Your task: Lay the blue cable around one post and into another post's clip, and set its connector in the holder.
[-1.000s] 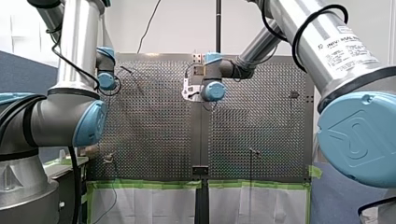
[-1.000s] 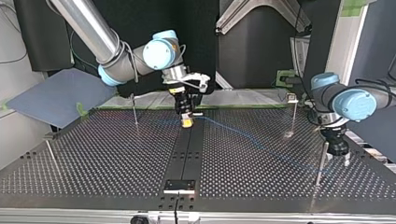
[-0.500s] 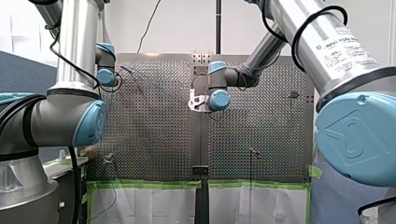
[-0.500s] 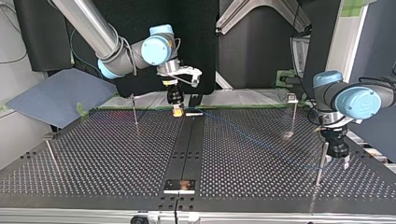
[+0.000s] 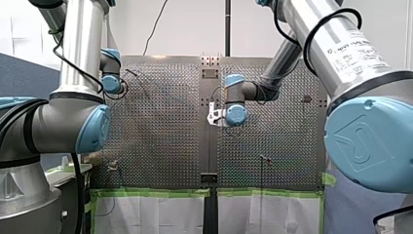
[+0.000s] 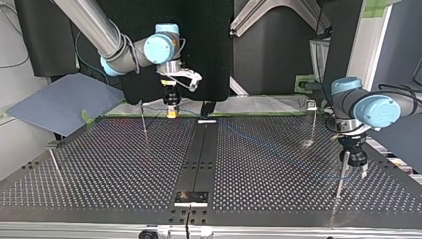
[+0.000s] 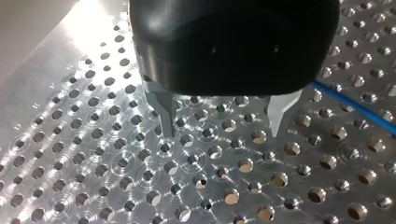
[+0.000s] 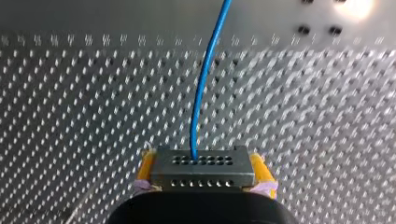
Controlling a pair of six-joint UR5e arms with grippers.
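Note:
In the right wrist view my right gripper (image 8: pixel 203 169) is shut, its yellow pads (image 8: pixel 147 167) clamping a grey connector (image 8: pixel 219 171). The blue cable (image 8: pixel 205 84) leaves the connector and runs ahead over the perforated table. In the top view this gripper (image 6: pixel 171 112) hangs above the table's far edge, just right of a thin post (image 6: pixel 143 119). The cable (image 6: pixel 278 150) trails from there across the plate to a post (image 6: pixel 341 174) at the right, where my left gripper (image 6: pixel 356 167) hovers. Its metal fingers (image 7: pixel 166 116) stand open above bare holes, with the cable (image 7: pixel 355 105) beside them.
A dark strip (image 6: pixel 199 159) runs down the table's middle, with a small block (image 6: pixel 191 198) at the near end and another (image 6: pixel 207 121) at the far end. More posts stand at the top view's right (image 6: pixel 312 122) and left (image 6: pixel 54 167).
My right gripper has carried the connector toward the top view's left and far edge, lifting slightly, and the cable has followed. My left gripper has barely moved.

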